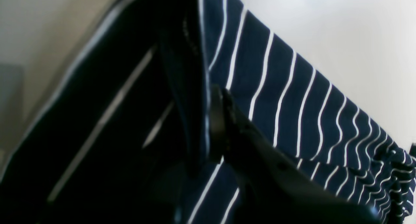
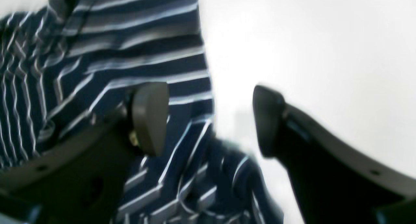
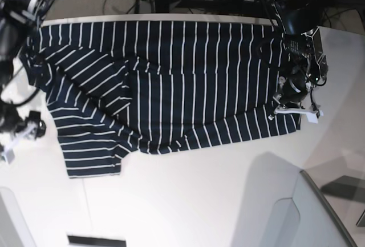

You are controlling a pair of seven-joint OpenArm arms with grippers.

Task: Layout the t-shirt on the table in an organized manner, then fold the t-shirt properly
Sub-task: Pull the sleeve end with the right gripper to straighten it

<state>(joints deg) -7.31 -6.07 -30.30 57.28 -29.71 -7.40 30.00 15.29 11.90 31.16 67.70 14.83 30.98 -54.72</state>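
Much lost to blur and darkness in both wrist views. Left half of the left wrist view nearly black, only faint pale streaks showing through folded cloth; far tip of the left gripper swallowed by that shadow. Right wrist view smeared, stripes doubled, lower corners cut off by dark housing. In the base view, right arm mostly out of frame at the upper-left corner.

Left gripper down at the hem corner of the t-shirt, at the right side of the base view, jaws pressed together on a pinch of the t-shirt, fabric bunched beyond it. Right gripper angled down over the shirt's edge, jaws standing well apart, one finger over striped cloth, the other over bare table; nothing clamped between.

T-shirt spread sideways across the far part of the table, one sleeve folded over near the left end, wrinkles along the lower edge.
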